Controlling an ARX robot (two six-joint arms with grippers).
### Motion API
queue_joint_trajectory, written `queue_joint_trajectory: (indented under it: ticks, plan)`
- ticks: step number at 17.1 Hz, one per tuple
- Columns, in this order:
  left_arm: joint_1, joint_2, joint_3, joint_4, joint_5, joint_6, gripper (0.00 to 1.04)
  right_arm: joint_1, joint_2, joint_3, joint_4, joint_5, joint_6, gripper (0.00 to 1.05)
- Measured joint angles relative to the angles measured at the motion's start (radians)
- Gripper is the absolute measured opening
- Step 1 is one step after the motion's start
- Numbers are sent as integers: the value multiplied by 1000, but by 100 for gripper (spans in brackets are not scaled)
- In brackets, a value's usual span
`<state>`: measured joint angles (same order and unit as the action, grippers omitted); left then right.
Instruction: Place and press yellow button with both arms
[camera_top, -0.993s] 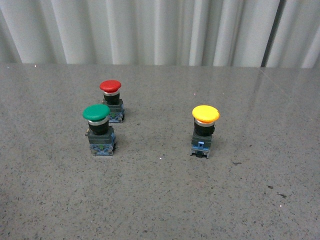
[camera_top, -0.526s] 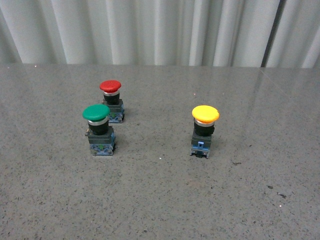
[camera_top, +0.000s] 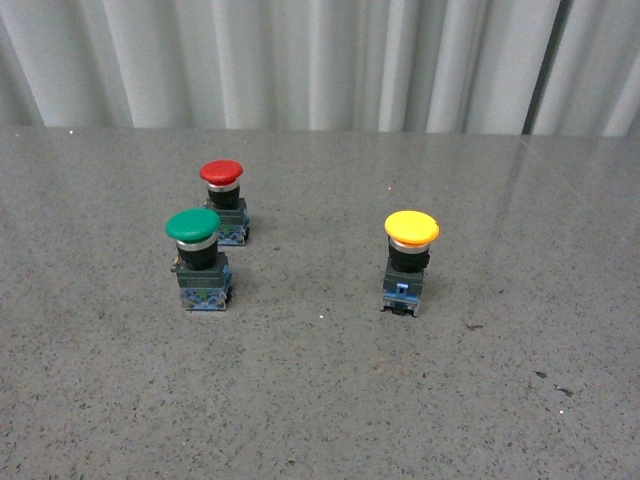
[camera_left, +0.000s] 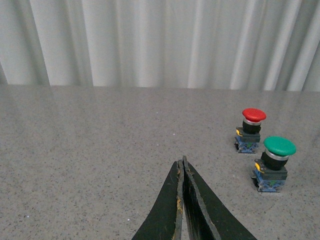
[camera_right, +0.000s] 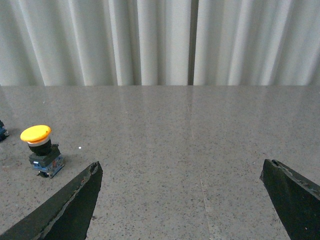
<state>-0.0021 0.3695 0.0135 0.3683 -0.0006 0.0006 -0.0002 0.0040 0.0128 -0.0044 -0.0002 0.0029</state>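
Grey speckled table (camera_top: 320, 400), backed by a pale pleated curtain (camera_top: 300, 60).

Front view, furthest left: a green button (camera_top: 197, 258), upright on its dark base, nearer the camera than its neighbour. Just behind it and a little to the right, a red button (camera_top: 224, 200), also upright, near the green one but apart from it. Well off to the right, the yellow button (camera_top: 408, 262): upright on the bare table, with its wide yellow cap on top, a black collar beneath, and a dark base with a blue part facing the camera. Standing free, well apart from the other two. Further right and nearer the camera, a few dark specks (camera_top: 553, 383) on the table.

Left wrist view: left gripper (camera_left: 183, 165) clenched, its two black fingers (camera_left: 167, 215) pressed together tip to tip over the table. Ahead of it and off to one side, the red button (camera_left: 251, 130) and the green button (camera_left: 275, 162), both well clear of the tips.

Right wrist view: right gripper (camera_right: 181, 164) released, its black fingers (camera_right: 75, 200) spread wide with bare table between them. Yellow button (camera_right: 41, 150) outside that spread, near one finger and beyond its tip, not touching it, upright on the table.
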Motion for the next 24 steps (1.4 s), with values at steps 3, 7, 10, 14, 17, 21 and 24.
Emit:
queue_joint_trajectory:
  ticks: [3, 7, 10, 14, 17, 21, 24]
  plan:
    - [0, -62, 0, -61, 0, 0, 2, 0, 0, 0, 0, 0, 0, 98]
    - [0, -188, 0, -188, 0, 0, 2, 0, 0, 0, 0, 0, 0, 98]
    - [0, -346, 0, -383, 0, 0, 2, 0, 0, 0, 0, 0, 0, 98]
    - [2, -361, 0, -375, 0, 0, 2, 0, 0, 0, 0, 0, 0, 98]
    - [2, -361, 0, -369, 0, 0, 2, 0, 0, 0, -1, 0, 0, 98]
    - [2, -361, 0, -373, 0, 0, 4, 0, 0, 0, 0, 0, 0, 98]
    - [2, -361, 0, -373, 0, 0, 36, 0, 0, 0, 0, 0, 0, 98]
